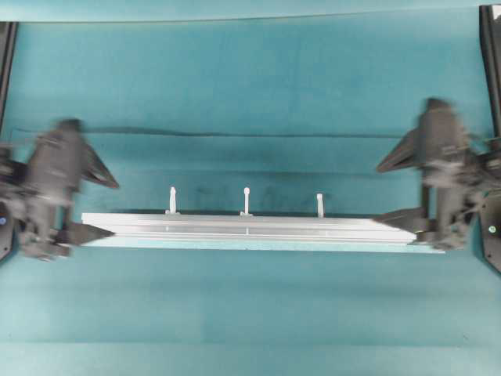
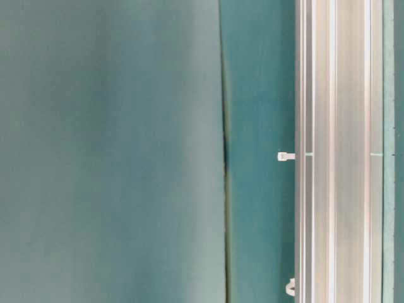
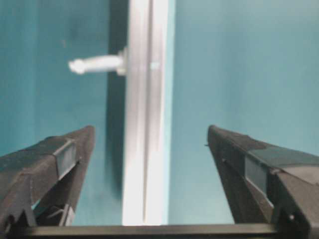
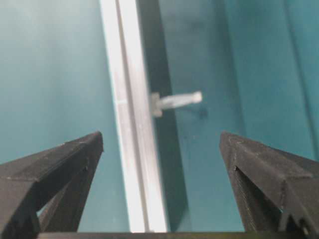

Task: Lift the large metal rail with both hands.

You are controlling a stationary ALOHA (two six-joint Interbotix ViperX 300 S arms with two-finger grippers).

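The large metal rail (image 1: 247, 228) is a long silver grooved bar lying left to right on the teal cloth. Three white zip ties (image 1: 246, 200) stick out of its far side. My left gripper (image 1: 114, 208) is open at the rail's left end; in the left wrist view the rail (image 3: 145, 149) runs between the spread fingers of the gripper (image 3: 151, 130) without touching them. My right gripper (image 1: 379, 193) is open at the right end, and the rail (image 4: 134, 149) passes between its fingers (image 4: 160, 134), nearer the left one. Both arms look blurred.
A dark crease (image 1: 250, 135) crosses the teal cloth behind the rail. A thin pale strip (image 1: 235, 246) lies along the rail's near side. Black frame posts stand at the far left (image 1: 6, 63) and far right (image 1: 489, 47). The table-level view shows the rail (image 2: 341, 151) and two zip ties (image 2: 285, 156).
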